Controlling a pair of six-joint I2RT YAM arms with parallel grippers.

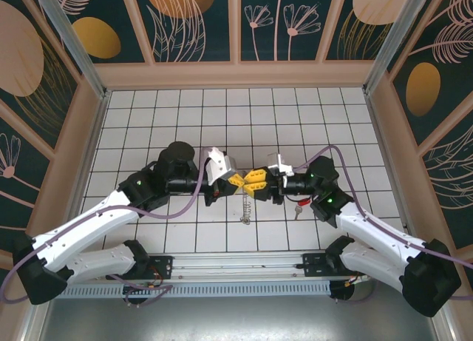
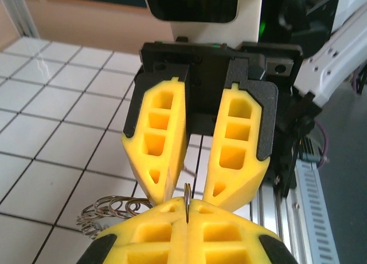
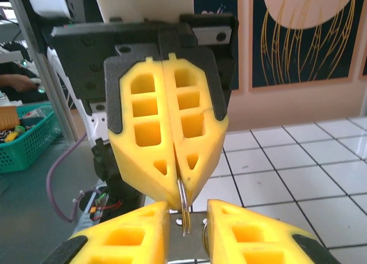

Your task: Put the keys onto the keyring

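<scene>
We see the left gripper (image 1: 238,182) clamped on the keyring (image 1: 246,206) at mid-table. The right gripper (image 1: 256,180) has its jaws slightly apart about the ring's wire, gripping nothing; the key (image 1: 298,205) lies to their right

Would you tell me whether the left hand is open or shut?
Shut: the left hand has its fingers pressed together, pinching the keyring wire.
</scene>
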